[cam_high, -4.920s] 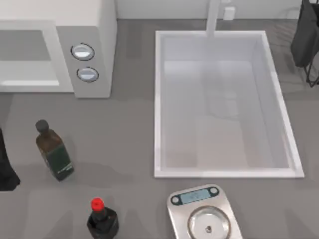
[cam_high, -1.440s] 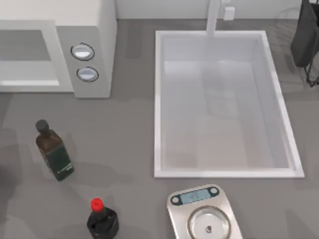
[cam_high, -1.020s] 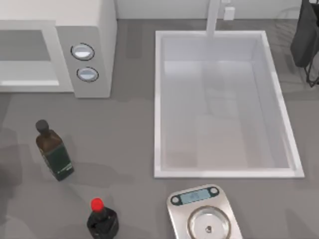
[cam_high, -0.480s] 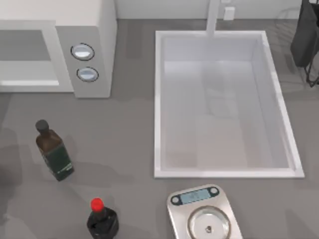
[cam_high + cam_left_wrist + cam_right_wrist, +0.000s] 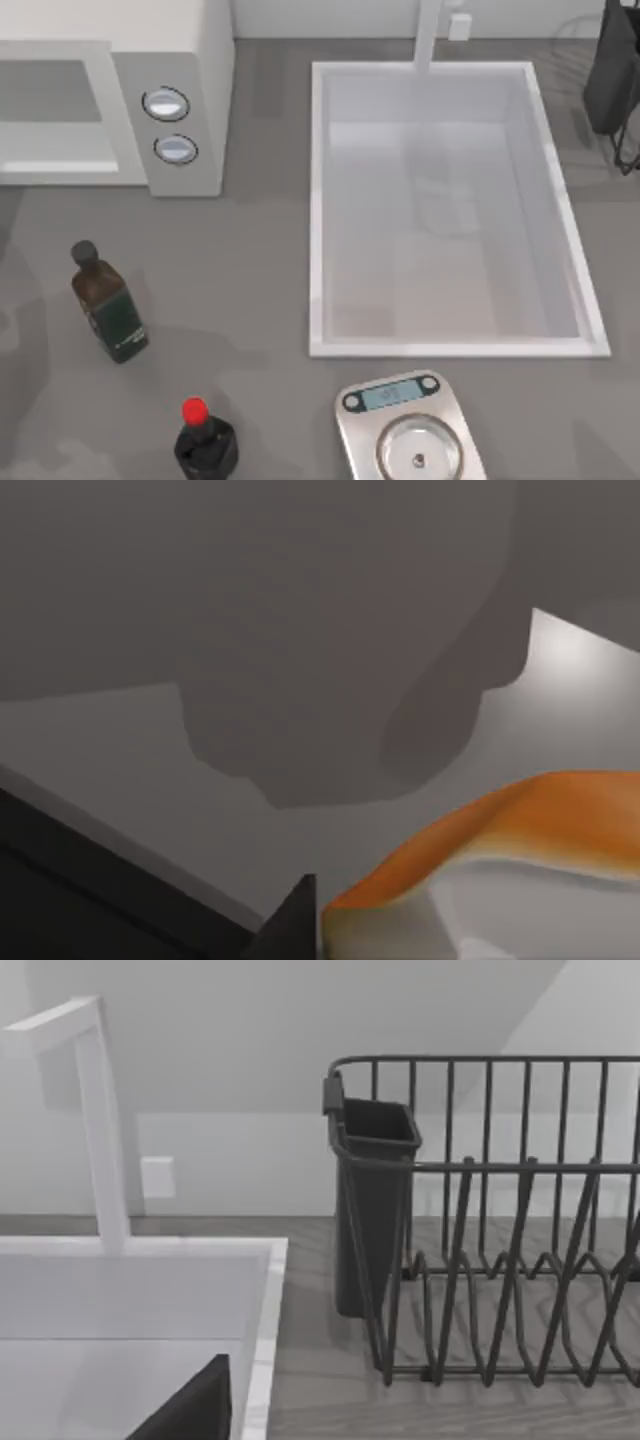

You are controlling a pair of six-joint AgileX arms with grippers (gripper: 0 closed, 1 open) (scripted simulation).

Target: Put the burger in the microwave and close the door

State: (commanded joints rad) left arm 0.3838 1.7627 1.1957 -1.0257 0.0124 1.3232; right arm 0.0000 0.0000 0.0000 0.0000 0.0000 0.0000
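The burger (image 5: 480,850) sits right at the left claw (image 5: 300,920), whose grip I cannot tell, so this looks like the carrying step, next needing travel into the microwave (image 5: 180,60) cavity.

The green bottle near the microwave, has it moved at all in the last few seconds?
No. In the top view the green bottle stands at the same spot below the microwave, left of the sink.
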